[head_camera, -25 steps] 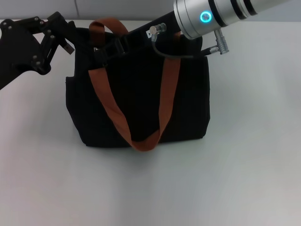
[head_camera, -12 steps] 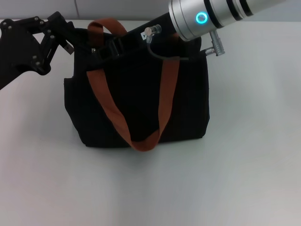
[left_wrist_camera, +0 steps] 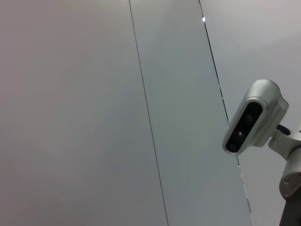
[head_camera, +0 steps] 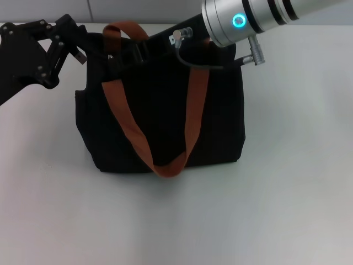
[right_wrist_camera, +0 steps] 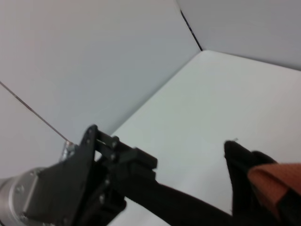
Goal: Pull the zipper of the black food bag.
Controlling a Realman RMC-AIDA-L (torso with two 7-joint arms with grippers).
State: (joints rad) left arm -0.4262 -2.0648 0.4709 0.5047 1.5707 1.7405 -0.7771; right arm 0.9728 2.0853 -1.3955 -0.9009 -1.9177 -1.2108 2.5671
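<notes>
The black food bag (head_camera: 160, 121) stands upright mid-table, its orange-brown straps (head_camera: 128, 122) draped down its front. My left gripper (head_camera: 81, 51) is at the bag's top left corner. In the right wrist view the left gripper (right_wrist_camera: 134, 169) is shut on a taut strip of the bag's black fabric. My right gripper (head_camera: 126, 54) reaches along the top edge from the right, black against the black bag. A small silver glint at its tip is the zipper (head_camera: 112, 57). The bag's corner (right_wrist_camera: 241, 165) also shows in the right wrist view.
The white table (head_camera: 287, 193) spreads in front of the bag and to its right. My silver right forearm (head_camera: 259, 16), with a lit cyan ring, hangs over the bag's back right corner. The left wrist view shows only wall panels and the head camera (left_wrist_camera: 254, 122).
The right arm slid a little left along the bag's top edge, then came back right to about where it was. The left gripper and the bag stayed put.
</notes>
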